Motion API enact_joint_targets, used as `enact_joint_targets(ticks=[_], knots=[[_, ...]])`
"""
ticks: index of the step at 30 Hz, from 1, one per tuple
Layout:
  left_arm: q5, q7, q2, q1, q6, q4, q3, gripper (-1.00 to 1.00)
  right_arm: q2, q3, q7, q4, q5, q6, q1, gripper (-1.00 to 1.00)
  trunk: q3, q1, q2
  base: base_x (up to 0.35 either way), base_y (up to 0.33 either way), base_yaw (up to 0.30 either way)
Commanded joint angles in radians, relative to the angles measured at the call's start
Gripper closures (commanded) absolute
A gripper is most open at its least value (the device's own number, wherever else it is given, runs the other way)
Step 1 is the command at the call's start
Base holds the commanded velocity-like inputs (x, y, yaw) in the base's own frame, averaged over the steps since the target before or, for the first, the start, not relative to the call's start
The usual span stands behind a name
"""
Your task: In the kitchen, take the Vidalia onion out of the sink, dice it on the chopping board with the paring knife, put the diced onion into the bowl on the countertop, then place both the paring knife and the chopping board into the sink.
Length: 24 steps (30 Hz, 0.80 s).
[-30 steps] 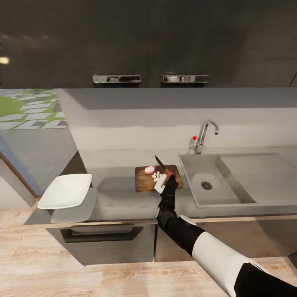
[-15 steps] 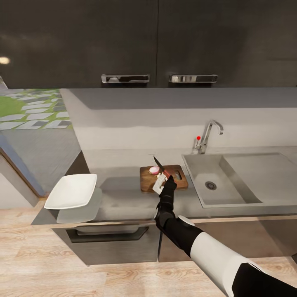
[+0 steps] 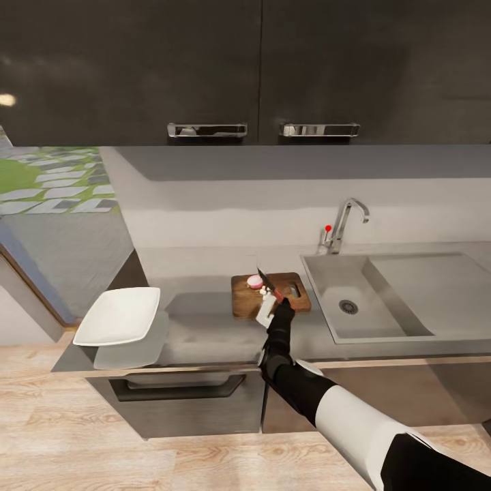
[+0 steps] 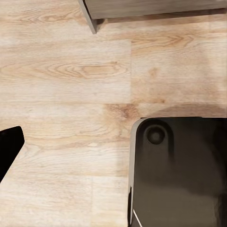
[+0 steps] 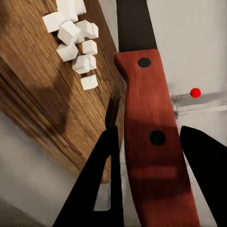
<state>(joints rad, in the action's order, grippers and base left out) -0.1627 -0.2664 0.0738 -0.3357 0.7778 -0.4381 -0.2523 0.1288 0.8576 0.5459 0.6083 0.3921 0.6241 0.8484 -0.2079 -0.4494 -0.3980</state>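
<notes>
Diced onion (image 3: 260, 287) on chopping board (image 3: 245, 300)

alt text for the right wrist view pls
The right tool grips the paring knife by its red handle, blade pointing away. Beside it, small white onion cubes lie on the brown chopping board.

Black forearm; white upper-arm shell (image 3: 354, 423)
</notes>
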Motion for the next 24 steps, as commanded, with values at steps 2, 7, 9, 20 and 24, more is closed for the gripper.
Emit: enact_joint_targets(ticks=[2,7,9,20,24], knots=[[-0.01,-0.004,0.001,0.0,0.002,-0.002,-0.009,-1.0,0.0,0.004,-0.023,-0.005,0.002,0.002,0.001,1.0,-0.002,-0.001,-0.002,0.0,0.0,0.0],[-0.01,-0.004,0.001,0.0,0.002,-0.002,-0.009,-1.0,0.0,0.004,-0.037,-0.007,0.002,0.0,0.001,1.0,-0.002,-0.001,-0.002,0.0,0.0,0.0],[-0.01,-0.004,0.001,0.0,0.002,-0.002,-0.009,-1.0,0.0,0.004,-0.037,-0.007,0.002,0.0,0.001,1.0,-0.002,-0.001,-0.002,0.0,0.0,0.0],[-0.01,-0.004,0.002,0.0,0.002,-0.002,-0.009,-1.0,-0.011,-0.014,-0.024,0.074,0.01,-0.052,0.001,1.0,-0.002,-0.001,-0.002,0.0,0.0,0.0],[-0.011,-0.004,0.002,0.0,0.002,-0.002,-0.009,-1.0,-0.027,-0.262,-0.024,0.238,0.009,-0.051,0.001,1.0,-0.002,-0.001,-0.002,0.0,0.0,0.0]])
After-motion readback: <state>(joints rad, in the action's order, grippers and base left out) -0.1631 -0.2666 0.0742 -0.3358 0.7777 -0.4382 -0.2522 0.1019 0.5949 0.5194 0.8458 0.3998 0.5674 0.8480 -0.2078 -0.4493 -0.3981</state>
